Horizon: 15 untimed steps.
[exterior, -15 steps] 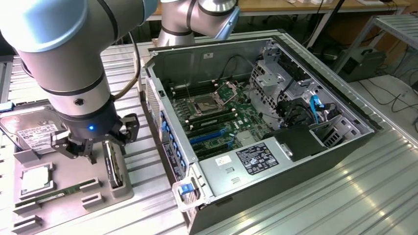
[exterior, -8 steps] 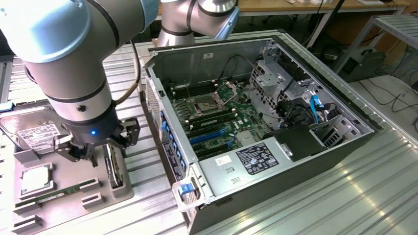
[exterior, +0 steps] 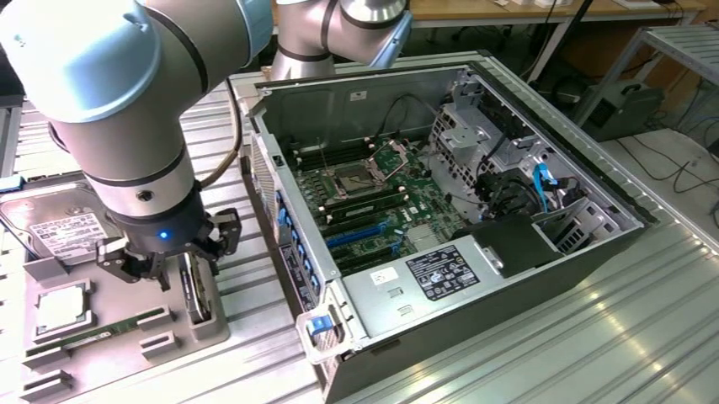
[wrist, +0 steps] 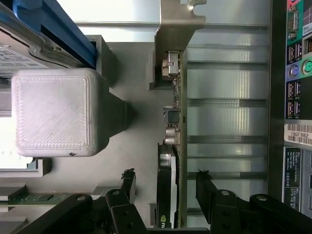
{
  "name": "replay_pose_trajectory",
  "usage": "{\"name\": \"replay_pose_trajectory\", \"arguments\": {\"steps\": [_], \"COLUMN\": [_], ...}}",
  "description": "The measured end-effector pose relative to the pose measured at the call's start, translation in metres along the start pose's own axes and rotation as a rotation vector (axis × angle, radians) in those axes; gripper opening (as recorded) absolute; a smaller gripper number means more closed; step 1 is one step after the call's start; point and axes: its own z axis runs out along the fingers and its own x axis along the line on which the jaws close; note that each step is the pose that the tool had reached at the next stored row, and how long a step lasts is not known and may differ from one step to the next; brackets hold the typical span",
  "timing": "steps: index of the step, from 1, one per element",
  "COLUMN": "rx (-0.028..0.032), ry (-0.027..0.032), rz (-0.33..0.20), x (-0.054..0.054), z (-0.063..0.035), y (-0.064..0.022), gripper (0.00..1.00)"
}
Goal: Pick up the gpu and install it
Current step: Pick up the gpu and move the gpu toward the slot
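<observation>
We see a ribbed metal table (exterior: 612,337) catching bright streaks of light; behind it a wooden desk (exterior: 483,12) runs across the back; at the exterior view's right stands a grey metal rack (exterior: 681,40), with a dark box (exterior: 621,105) and loose cables (exterior: 665,162) on the pale floor (exterior: 699,139).

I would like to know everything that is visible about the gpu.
The gpu is a thin dark card with a silver metal end bracket. It stands on its edge in a slot of the grey tray, beside the open computer case. The open jaws of the gripper straddle it, not closed on it.
</observation>
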Motion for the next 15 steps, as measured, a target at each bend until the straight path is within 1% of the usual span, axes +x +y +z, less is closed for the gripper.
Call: {"name": "replay_pose_trajectory", "arguments": {"steps": [8, 13, 15], "rx": [-0.0001, -0.0002, -0.0001], "ry": [0.0, -0.0001, 0.0], "rz": [0.0, 0.0, 0.0], "x": [0.0001, 0.0001, 0.0002], "z": [0.0022, 0.0063, 0.0063], "y": [0.007, 0.0073, 0.0073], "gripper": [0.62, 0.62, 0.62]}}
